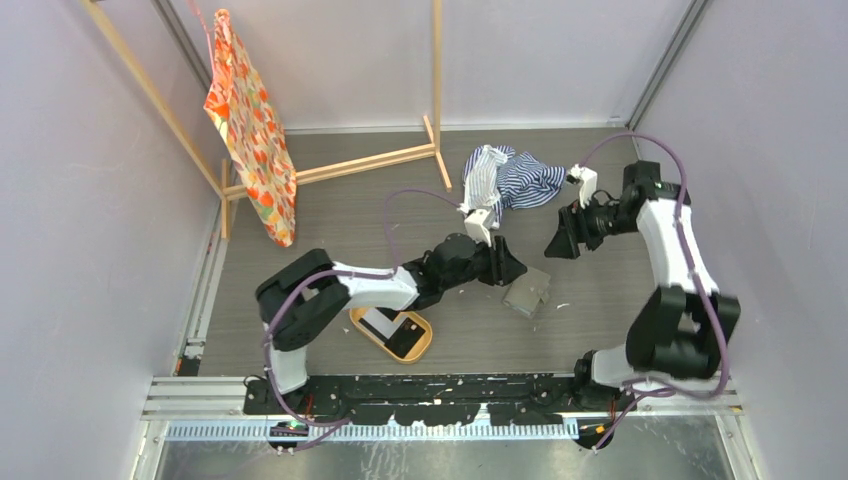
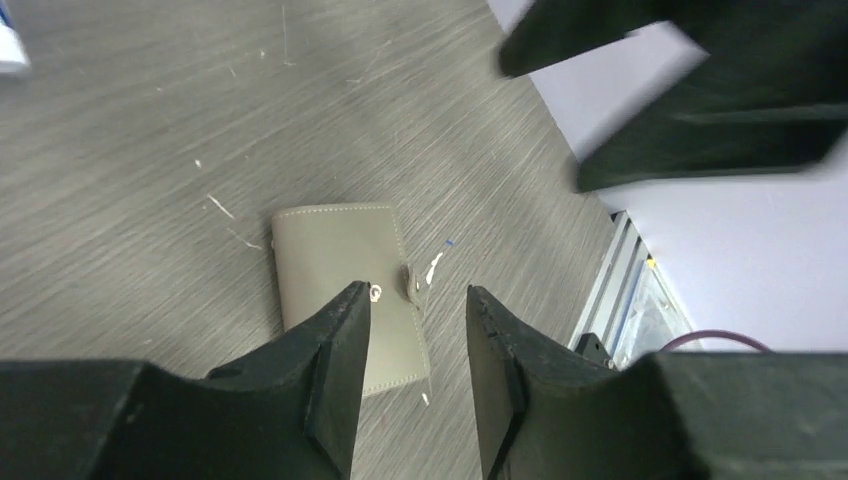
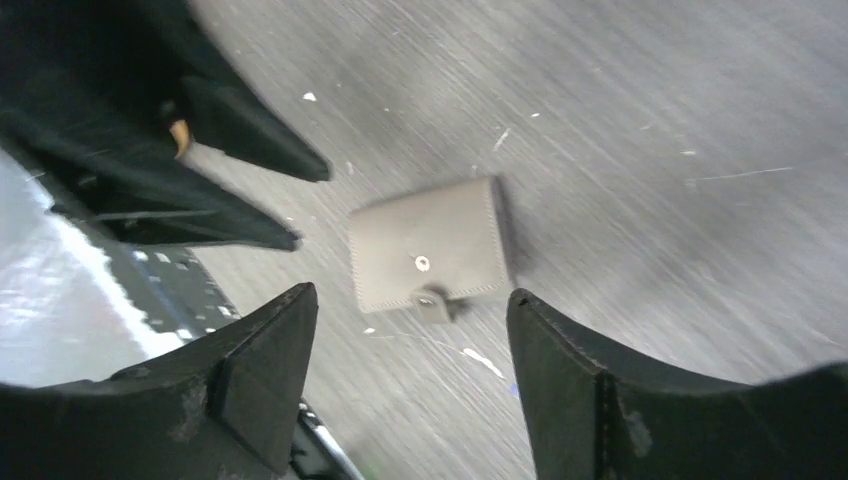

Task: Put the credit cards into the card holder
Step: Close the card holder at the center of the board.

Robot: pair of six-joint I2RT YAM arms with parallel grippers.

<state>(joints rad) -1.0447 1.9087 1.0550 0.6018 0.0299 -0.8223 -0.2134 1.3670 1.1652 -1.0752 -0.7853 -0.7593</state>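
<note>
Starting from the left, an orange patterned bag (image 1: pixel 250 130) hangs on a wooden frame (image 1: pixel 330 165) at the back of the tabletop (image 1: pixel 330 240). Nearer my bases, an oval orange tray (image 1: pixel 428 342) lies under my left arm. In it are the credit cards (image 1: pixel 403 335) I can make out, one black and one white.

My left end effector (image 1: pixel 512 268) reaches toward the middle of the tabletop. Through the left wrist camera its fingers (image 2: pixel 330 340) stand apart with a clear gap, and nothing is between them.

The card holder (image 1: pixel 527 292) lies flat on the tabletop just beside and below this end effector, folded but not snapped closed, with its stud and tab showing. In the left wrist view the card holder (image 2: pixel 345 265) sits beyond the fingertips, partly covered by the left finger. That finger does not touch it.

Further right, my right end effector (image 1: pixel 558 245) hangs above the tabletop, near the card holder on its far right side. Its fingers (image 3: pixel 270 360) are spread wide and grip nothing. From the right wrist camera the card holder (image 3: pixel 430 240) shows in the gap between them, down on the tabletop and apart from both.

Behind the two end effectors lies a crumpled blue-and-white striped cloth (image 1: pixel 515 177).
</note>
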